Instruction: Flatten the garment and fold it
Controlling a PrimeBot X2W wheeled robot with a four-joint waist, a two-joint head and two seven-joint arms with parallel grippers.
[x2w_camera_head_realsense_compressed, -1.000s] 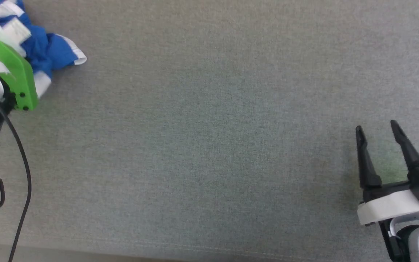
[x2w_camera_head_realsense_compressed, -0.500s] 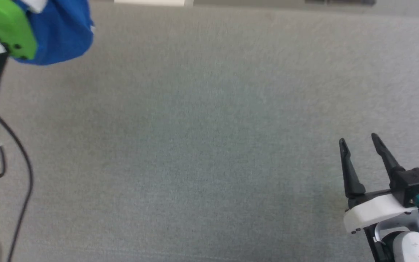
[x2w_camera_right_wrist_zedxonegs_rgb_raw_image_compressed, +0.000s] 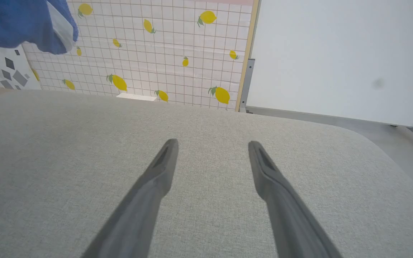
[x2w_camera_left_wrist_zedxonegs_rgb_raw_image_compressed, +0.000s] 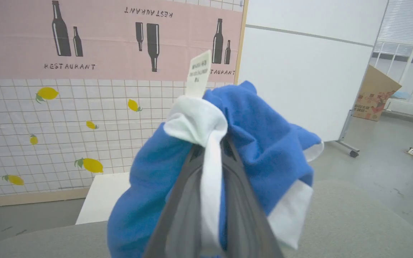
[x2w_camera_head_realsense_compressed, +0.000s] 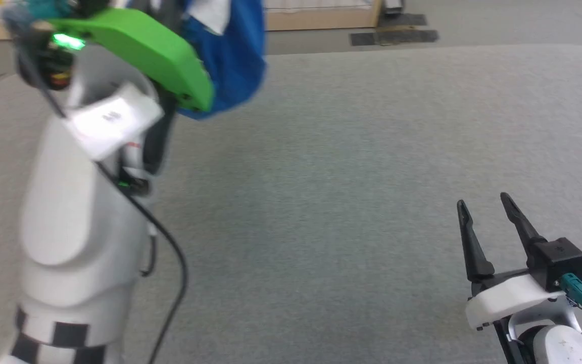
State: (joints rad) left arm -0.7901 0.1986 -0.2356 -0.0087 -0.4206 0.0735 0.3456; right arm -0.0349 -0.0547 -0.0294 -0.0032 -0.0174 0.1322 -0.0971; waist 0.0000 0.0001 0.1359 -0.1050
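Observation:
The bright blue shorts (x2w_camera_head_realsense_compressed: pixel 230 55) hang bunched in the air over the table's far left, behind my left arm's green wrist cover. In the left wrist view my left gripper (x2w_camera_left_wrist_zedxonegs_rgb_raw_image_compressed: pixel 212 150) is shut on the shorts (x2w_camera_left_wrist_zedxonegs_rgb_raw_image_compressed: pixel 264 143), pinching a white band between its fingers; a small white tag (x2w_camera_left_wrist_zedxonegs_rgb_raw_image_compressed: pixel 198 73) sticks up above the bundle. A corner of the shorts (x2w_camera_right_wrist_zedxonegs_rgb_raw_image_compressed: pixel 20 25) shows at the top left of the right wrist view. My right gripper (x2w_camera_head_realsense_compressed: pixel 483 207) is held above the table at the near right, open, with nothing between its fingers (x2w_camera_right_wrist_zedxonegs_rgb_raw_image_compressed: pixel 163 168).
The grey fabric-covered table (x2w_camera_head_realsense_compressed: pixel 346 177) spreads under both arms, its rounded far edge at the top. Beyond it stand a tiled lemon-print wall (x2w_camera_left_wrist_zedxonegs_rgb_raw_image_compressed: pixel 48 118), a white partition on wheels (x2w_camera_left_wrist_zedxonegs_rgb_raw_image_compressed: pixel 307 71) and a cardboard box (x2w_camera_left_wrist_zedxonegs_rgb_raw_image_compressed: pixel 375 93).
My left arm has lifted the shorts off the table and swung them inward and up. The head camera has tilted up, so the far edge and floor now show. The right gripper stays open.

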